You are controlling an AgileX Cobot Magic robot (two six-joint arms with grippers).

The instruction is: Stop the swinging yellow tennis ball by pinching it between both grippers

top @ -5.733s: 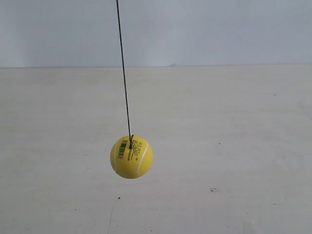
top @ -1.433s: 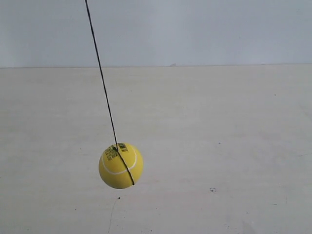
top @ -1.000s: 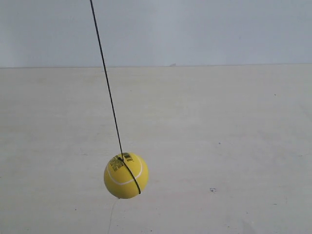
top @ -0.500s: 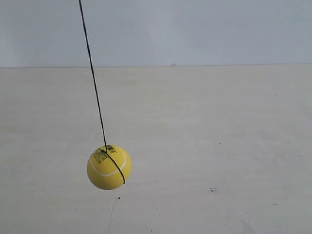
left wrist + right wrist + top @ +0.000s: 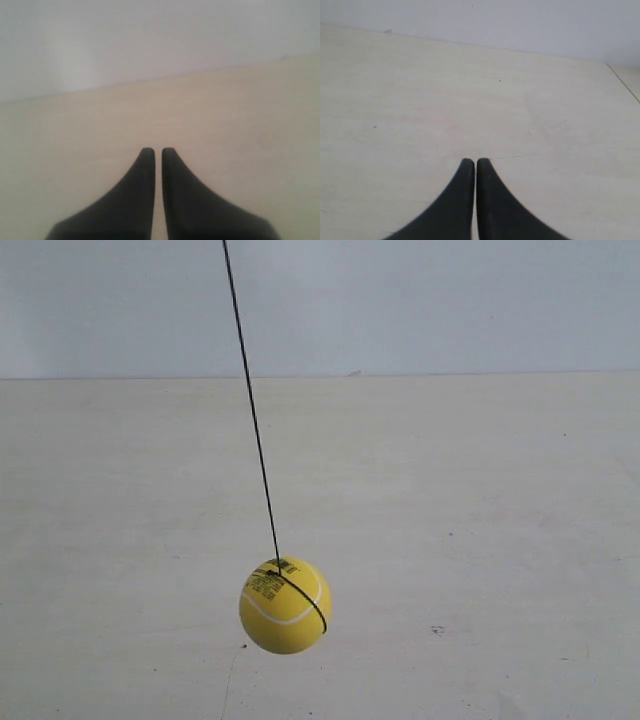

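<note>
The yellow tennis ball (image 5: 285, 605) hangs on a black string (image 5: 252, 410) above the pale table, low and left of centre in the exterior view, with a white seam, black print and a thin black band across it. No gripper shows in that view. In the left wrist view my left gripper (image 5: 154, 150) is shut, a thin slit between its black wedge fingers, nothing held. The right wrist view has my right gripper (image 5: 472, 161) shut too, also empty. Neither wrist view shows the ball.
A pale wooden table (image 5: 480, 540) fills the lower part of every view and meets a plain light wall (image 5: 420, 300) at the back. A table edge (image 5: 623, 82) runs at the far side in the right wrist view.
The ball has swung from the exterior view's left toward the right and hangs a little lower than half a second ago. The string's top has moved right as well.
</note>
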